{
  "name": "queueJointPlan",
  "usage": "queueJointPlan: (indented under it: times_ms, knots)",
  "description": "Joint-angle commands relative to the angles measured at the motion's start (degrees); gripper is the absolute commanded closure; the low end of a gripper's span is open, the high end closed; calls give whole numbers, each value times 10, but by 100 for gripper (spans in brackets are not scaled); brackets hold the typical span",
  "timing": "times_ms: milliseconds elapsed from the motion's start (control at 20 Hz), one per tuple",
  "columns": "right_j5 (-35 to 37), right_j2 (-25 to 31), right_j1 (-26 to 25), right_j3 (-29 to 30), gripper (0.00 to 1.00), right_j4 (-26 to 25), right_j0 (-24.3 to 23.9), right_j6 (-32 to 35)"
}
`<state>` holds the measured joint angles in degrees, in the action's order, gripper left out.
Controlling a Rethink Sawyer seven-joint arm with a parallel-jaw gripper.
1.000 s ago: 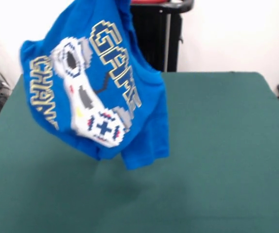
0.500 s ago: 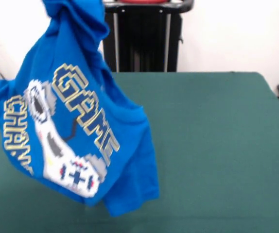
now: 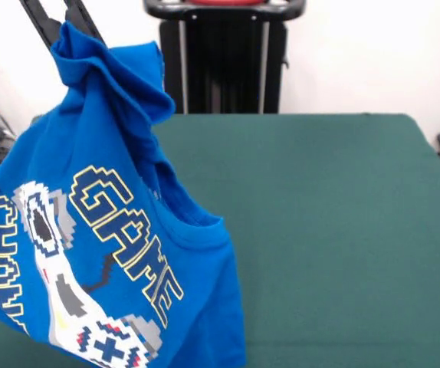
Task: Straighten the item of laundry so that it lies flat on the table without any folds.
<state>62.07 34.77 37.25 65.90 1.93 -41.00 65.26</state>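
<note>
Blue "GAME CHANGER" T-shirt [image 3: 105,253], pinched at its top by the gripper [image 3: 67,27], has swung lower and leftward, hanging bunched, unflattened.

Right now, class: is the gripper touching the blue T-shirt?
Touching. The front view shows the gripper with its black fingers running into the bunched top of the T-shirt, which hangs from them.

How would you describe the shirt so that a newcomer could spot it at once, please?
Start at the green table and look to the picture's left side, where the gripper holds cloth up. The shirt hangs there, bright blue, with a white game-controller print and yellow-outlined "GAME" lettering.
</note>
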Motion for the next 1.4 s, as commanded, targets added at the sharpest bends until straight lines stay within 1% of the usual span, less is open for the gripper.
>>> queueJointPlan:
  times_ms: [50, 100, 150, 200, 400, 500, 700, 900, 1300, 1400]
  knots:
    - [-46, -25, 5, 37, 100, -24, 25, 73]
    - [-101, -19, 15, 70, 100, -23, 17, 69]
    - [-135, -13, 21, 94, 100, -25, 9, 62]
    - [-196, 4, 30, 136, 100, -31, -8, 49]
    - [-324, 44, 33, 221, 100, -60, -51, 25]
    - [-370, 59, 28, 245, 100, -79, -66, 20]
    - [-434, 74, 16, 269, 100, -111, -83, 22]
    - [-474, 70, 10, 275, 100, -141, -81, 33]
    - [-505, 37, 17, 273, 100, -177, -53, 67]
    - [-507, 36, 20, 276, 100, -182, -52, 72]
